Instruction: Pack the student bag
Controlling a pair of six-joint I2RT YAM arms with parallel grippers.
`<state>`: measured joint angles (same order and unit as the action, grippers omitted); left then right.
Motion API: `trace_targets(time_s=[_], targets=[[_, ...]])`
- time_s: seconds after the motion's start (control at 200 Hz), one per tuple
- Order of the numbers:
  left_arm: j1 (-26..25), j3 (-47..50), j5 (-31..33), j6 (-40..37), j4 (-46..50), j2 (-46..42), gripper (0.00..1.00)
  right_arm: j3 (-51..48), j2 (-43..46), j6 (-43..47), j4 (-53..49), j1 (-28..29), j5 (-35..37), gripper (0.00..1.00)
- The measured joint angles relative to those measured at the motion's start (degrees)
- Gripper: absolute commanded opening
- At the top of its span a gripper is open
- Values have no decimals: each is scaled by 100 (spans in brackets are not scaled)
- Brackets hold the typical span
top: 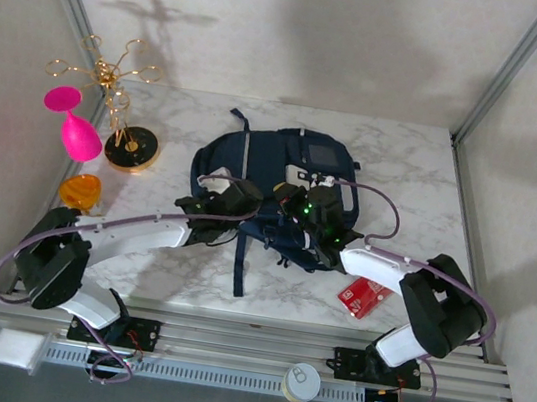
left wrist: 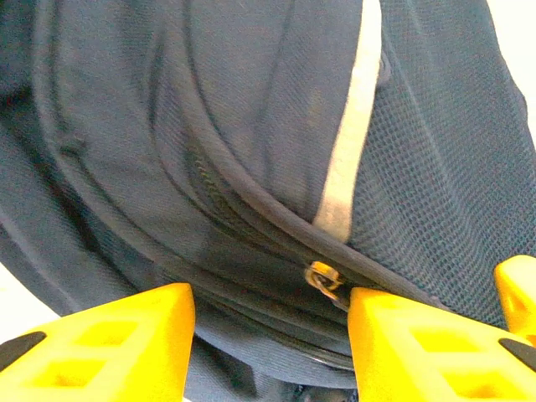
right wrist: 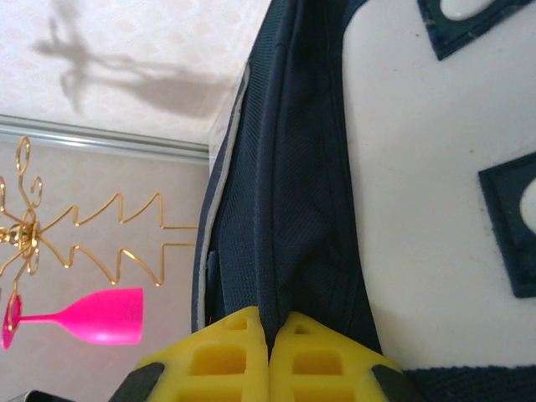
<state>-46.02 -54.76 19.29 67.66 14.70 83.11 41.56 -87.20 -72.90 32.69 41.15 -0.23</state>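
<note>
The student bag (top: 264, 165), a navy-blue backpack with white patches, lies in the middle of the marble table. My left gripper (top: 209, 208) sits at the bag's near left side. In the left wrist view it (left wrist: 270, 339) is open, with yellow fingers (left wrist: 113, 343) on either side of the bag's zip seam. A brass zip pull (left wrist: 325, 279) lies just beside the right finger. My right gripper (top: 304, 208) is over the bag's near right part. In the right wrist view it (right wrist: 270, 356) is shut on a fold of the bag's navy fabric (right wrist: 293, 209).
A gold wire stand (top: 123, 88) and a pink goblet (top: 75, 127) stand at the far left, with an orange object (top: 80, 191) nearer. A red packet (top: 365, 296) lies near the right arm. A can (top: 302, 383) sits on the front rail. A dark strap (top: 239, 262) trails toward me.
</note>
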Motion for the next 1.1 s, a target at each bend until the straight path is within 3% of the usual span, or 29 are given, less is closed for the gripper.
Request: trace_targets(time_s=[0.225,0.631,1.101], targets=[[2,92,105,-63,125,-688,53,-92,116,-391,116,0,-267,0],[-308,-400,96,-245,254,-638,48,-92,118,-695,138,-2,-306,0],[-4,-293,-310,-2413,623,-466,44,-90,118,-699,127,-50,-413,0]])
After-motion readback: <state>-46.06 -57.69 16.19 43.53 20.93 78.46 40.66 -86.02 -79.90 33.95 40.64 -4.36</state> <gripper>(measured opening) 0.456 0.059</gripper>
